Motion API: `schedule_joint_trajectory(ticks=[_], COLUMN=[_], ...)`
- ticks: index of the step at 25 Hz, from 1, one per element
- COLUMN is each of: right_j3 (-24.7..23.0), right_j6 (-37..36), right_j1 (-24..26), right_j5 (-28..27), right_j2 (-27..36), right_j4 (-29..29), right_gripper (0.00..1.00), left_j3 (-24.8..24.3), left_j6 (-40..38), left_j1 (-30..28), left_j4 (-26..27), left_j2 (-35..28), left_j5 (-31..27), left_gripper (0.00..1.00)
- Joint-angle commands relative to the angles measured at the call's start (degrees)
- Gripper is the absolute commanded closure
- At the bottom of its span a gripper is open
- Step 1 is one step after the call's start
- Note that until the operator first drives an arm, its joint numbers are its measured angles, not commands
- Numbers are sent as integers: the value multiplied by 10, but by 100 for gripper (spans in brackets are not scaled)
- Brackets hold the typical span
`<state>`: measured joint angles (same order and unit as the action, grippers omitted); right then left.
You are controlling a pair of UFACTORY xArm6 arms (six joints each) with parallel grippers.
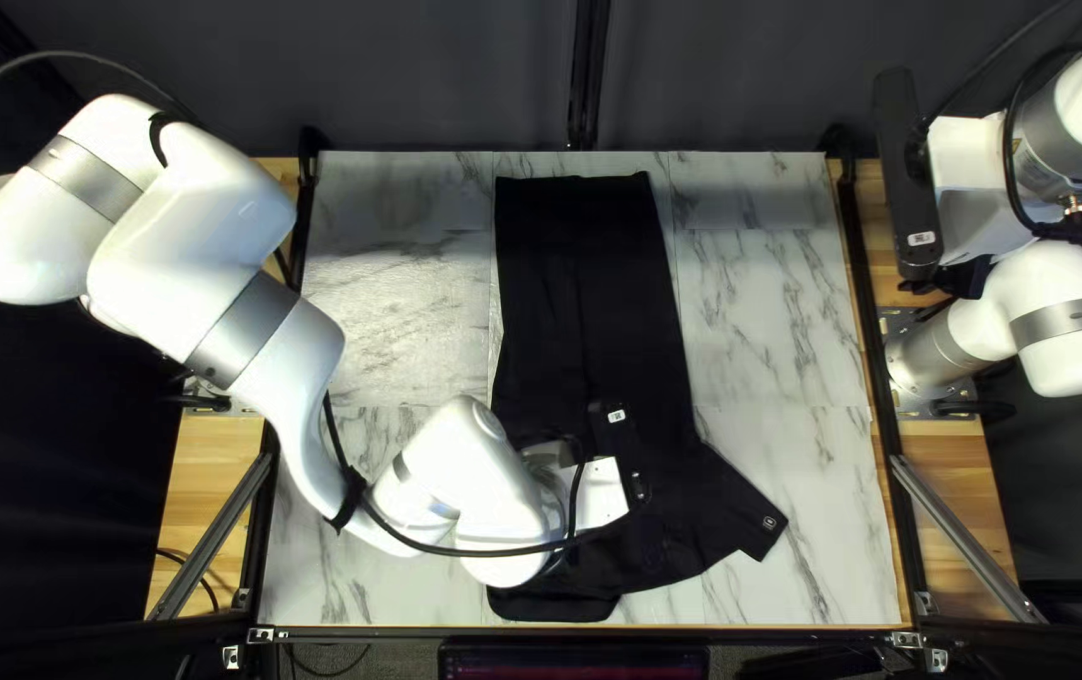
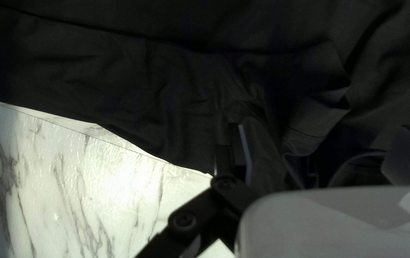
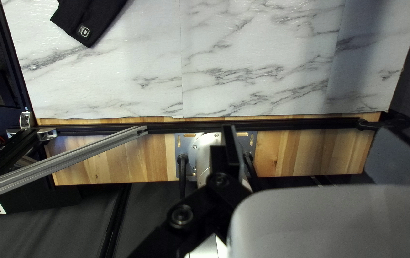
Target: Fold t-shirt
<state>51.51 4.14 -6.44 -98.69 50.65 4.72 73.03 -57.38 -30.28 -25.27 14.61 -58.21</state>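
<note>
Over the near part of the t-shirt (image 1: 585, 290), our left gripper (image 2: 324, 127) is open; our right gripper (image 3: 305, 128), also open, is farther.

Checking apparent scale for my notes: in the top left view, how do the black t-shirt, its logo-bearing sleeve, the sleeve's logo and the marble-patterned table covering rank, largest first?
1. Marble-patterned table covering
2. Black t-shirt, partly hidden by the left arm
3. Logo-bearing sleeve
4. Sleeve logo
</note>
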Motion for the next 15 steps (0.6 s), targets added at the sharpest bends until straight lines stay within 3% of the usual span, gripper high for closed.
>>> schedule_joint_trajectory(ticks=[1,8,12,15], right_j3=[0,0,0,0], right_j6=[0,0,0,0], right_j1=[0,0,0,0], right_j5=[0,0,0,0], right_j2=[0,0,0,0], right_j4=[0,0,0,0], right_gripper=[0,0,0,0], left_j3=[27,201,285,458], left_j6=[44,263,322,333], left_j1=[-5,8,11,14], left_j4=[12,99,125,131], left_j2=[-10,101,168,283], left_j5=[-41,-161,-213,-342], left_gripper=[0,0,0,0])
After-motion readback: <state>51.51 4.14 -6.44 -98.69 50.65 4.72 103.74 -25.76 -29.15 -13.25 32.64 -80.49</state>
